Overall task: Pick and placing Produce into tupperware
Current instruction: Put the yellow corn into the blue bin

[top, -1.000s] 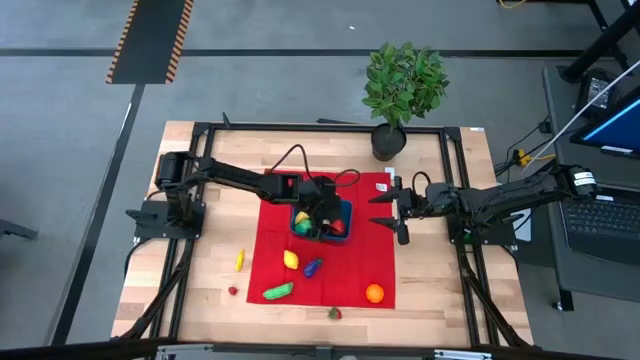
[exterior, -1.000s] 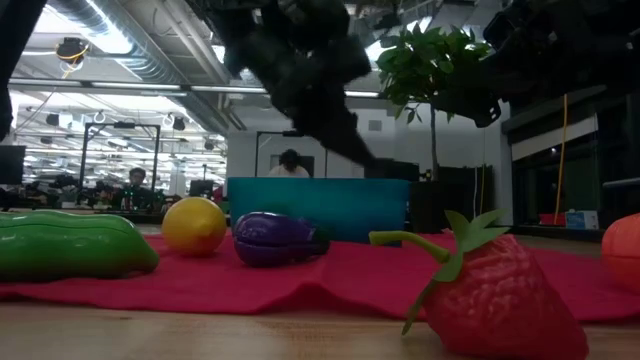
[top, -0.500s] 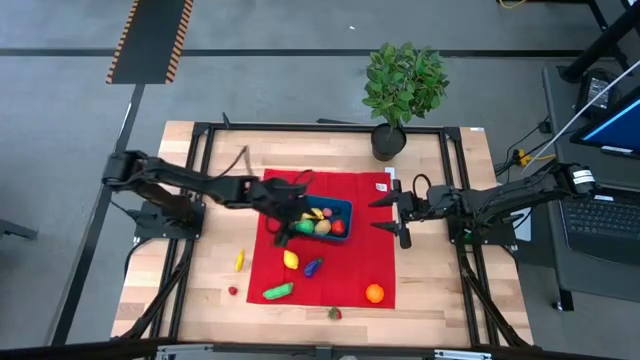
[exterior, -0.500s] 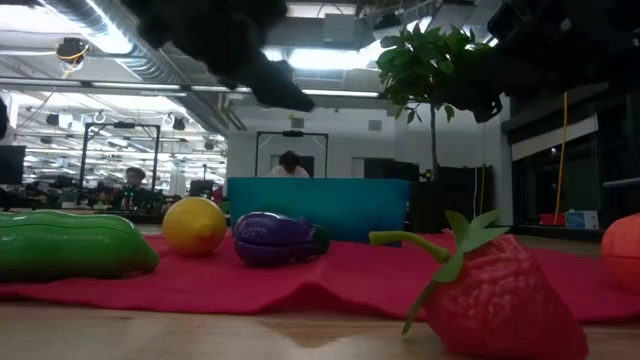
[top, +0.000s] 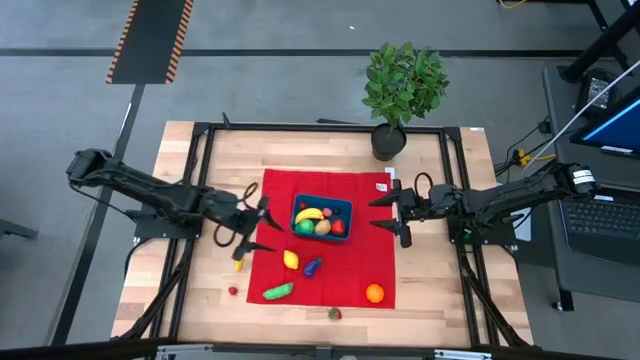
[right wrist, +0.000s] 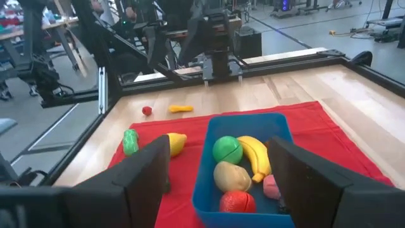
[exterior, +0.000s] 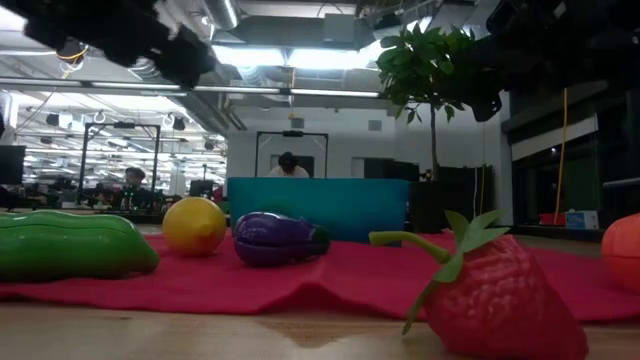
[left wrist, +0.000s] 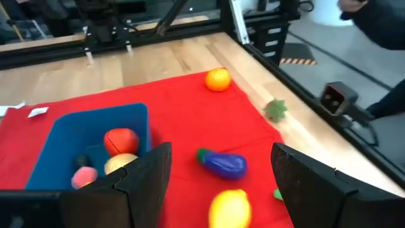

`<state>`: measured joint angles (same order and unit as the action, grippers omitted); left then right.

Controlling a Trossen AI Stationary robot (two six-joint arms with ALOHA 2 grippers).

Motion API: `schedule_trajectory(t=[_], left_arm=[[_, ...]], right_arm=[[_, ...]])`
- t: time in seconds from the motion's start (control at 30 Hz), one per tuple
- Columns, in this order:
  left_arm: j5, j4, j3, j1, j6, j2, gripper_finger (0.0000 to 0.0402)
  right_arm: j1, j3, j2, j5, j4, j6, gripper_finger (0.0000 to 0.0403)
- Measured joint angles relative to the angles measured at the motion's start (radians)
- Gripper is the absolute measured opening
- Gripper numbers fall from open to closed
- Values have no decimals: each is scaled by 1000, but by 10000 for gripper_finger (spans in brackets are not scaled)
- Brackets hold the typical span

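Dark teal-blue shallow plastic tupperware (top: 322, 220) part-filled; left gripper (top: 250, 222) fingers spread, empty, near the small yellow plastic lemon (top: 290, 260), likely next.

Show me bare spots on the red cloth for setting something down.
Free: the red cloth between the tupperware and the orange, and its strip right of the tupperware. Crowded: below the tupperware, around the lemon, eggplant and cucumber.

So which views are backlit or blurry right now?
Low view: bright ceiling lights leave the dark left hand a silhouette, and the near red plastic strawberry is soft. Left wrist view: slightly blurred. High view: evenly lit, teal-blue rectangular container clear.
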<state>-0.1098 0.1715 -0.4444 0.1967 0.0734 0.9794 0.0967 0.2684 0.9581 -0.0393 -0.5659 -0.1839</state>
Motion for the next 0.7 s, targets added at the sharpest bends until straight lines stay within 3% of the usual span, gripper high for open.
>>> schedule_trajectory(t=[0.3,0.7], left_arm=[[180,-7,145,110,-67,-202,263],[187,-31,248,193,-71,-340,263]], right_arm=[[0,0,0,0,7,-71,267],[0,0,0,-1,17,-72,267]])
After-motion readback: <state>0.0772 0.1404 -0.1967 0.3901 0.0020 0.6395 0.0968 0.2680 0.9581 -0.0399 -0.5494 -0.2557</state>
